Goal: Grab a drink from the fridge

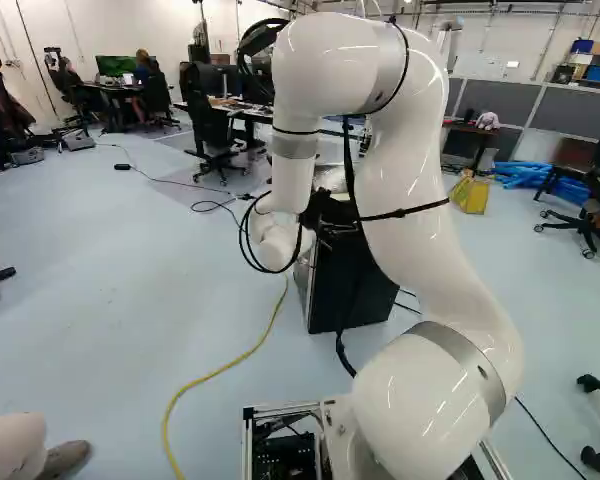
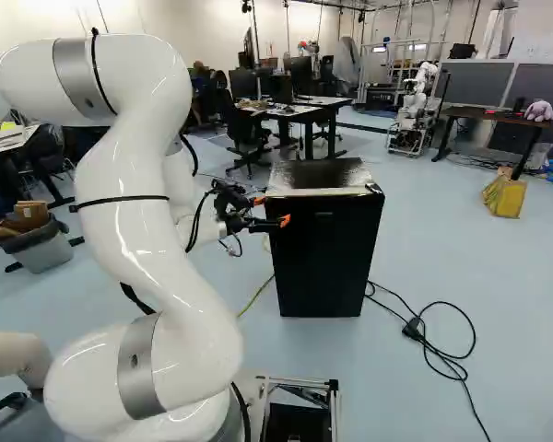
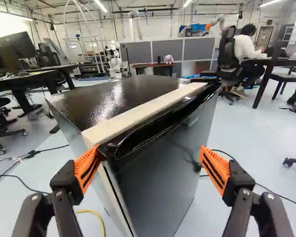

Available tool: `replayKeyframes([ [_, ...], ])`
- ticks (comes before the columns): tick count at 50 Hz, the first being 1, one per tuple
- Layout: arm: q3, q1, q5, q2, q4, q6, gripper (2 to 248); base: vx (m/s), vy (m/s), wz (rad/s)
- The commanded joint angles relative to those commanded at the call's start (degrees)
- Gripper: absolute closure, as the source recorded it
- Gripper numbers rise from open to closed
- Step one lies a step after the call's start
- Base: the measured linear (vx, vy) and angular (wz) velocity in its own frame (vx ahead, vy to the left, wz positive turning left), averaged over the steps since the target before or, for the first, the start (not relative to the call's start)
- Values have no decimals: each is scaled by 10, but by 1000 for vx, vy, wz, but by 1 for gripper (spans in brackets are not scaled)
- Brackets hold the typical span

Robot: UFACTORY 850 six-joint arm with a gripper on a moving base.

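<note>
My gripper (image 2: 272, 211) is at the near upper corner of the small black fridge (image 2: 323, 262) in the right base view. In the wrist view the gripper (image 3: 152, 167) stands wide open, its orange pads far apart. One finger is close against the corner where the fridge door (image 3: 155, 182) meets the pale strip (image 3: 143, 111) along the top; whether it touches cannot be told. The other finger stands out in front of the door's face. The door looks closed, with a dark recess along its upper edge. No drink is visible.
Black cables (image 2: 433, 341) lie on the floor beside the fridge, and a yellow cable (image 1: 220, 372) runs along the floor. Desks and office chairs (image 1: 215, 130) stand beyond. Another robot (image 2: 413, 110) is at the back, well behind a yellow bag (image 2: 505, 197).
</note>
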Motion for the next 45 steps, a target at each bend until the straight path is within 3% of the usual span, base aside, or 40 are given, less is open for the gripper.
replayKeyframes([
  [45,0,0,0,0,53,0,3,0,0,0],
])
